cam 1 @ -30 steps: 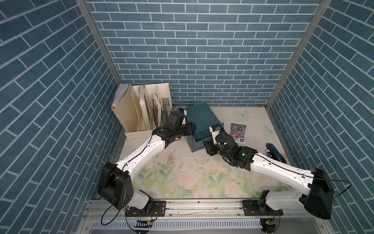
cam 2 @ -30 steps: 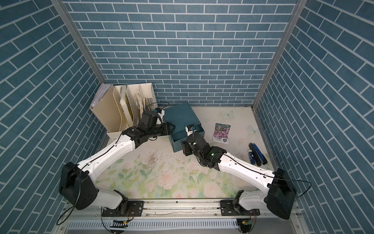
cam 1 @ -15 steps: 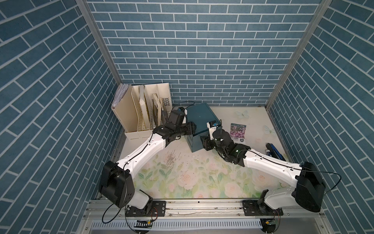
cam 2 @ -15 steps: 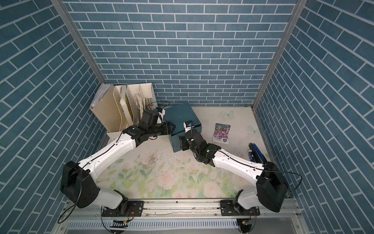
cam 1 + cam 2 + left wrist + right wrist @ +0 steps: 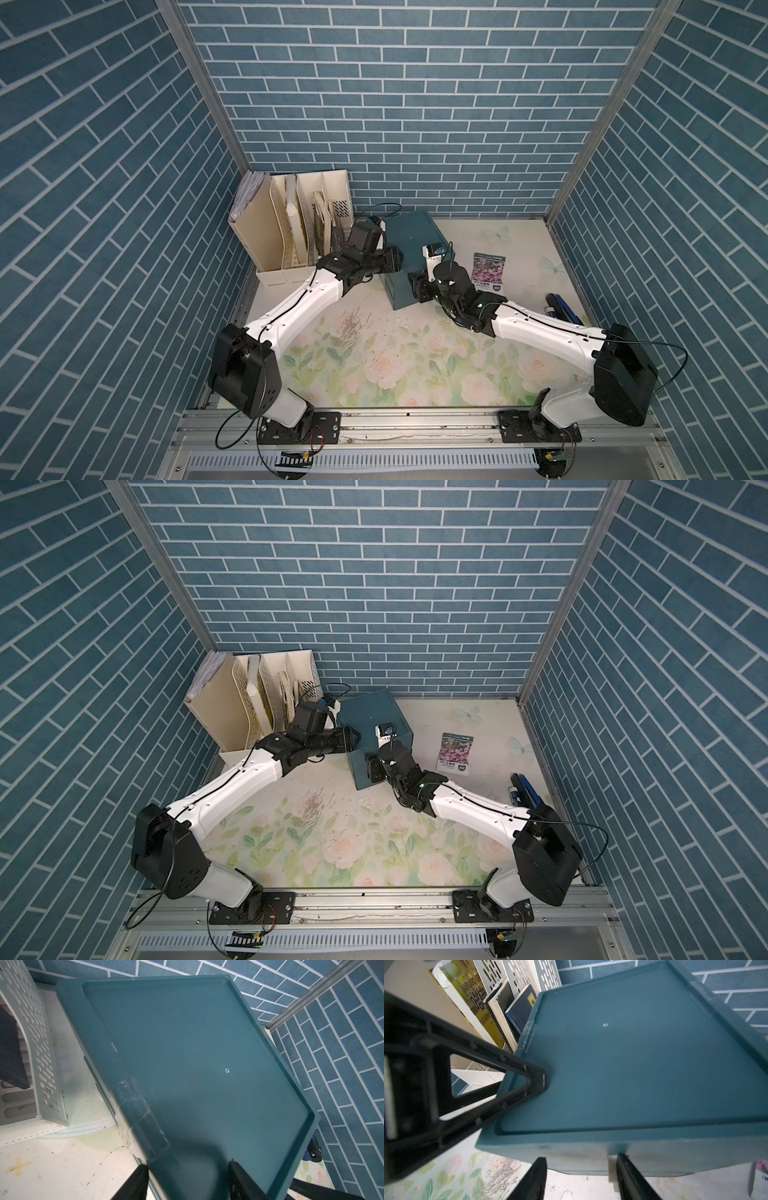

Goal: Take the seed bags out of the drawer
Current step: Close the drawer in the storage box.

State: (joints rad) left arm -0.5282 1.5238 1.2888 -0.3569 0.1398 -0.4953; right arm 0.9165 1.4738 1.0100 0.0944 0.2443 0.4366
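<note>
The right gripper point(image 5: 581, 1178), half open and empty before the teal drawer box point(image 5: 415, 253), should take its handle squarely while the partly open left gripper point(image 5: 397, 264) steadies the side; one purple-pink seed bag point(image 5: 488, 272) lies just beside it on the worktop point(image 5: 374, 353).

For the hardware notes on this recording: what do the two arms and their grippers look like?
Both arms have white link shells, black joint housings and thin black cables. The left gripper and right gripper are black; the right gripper's fingers are flat and bar-like, and the right arm shows a small green light.
</note>
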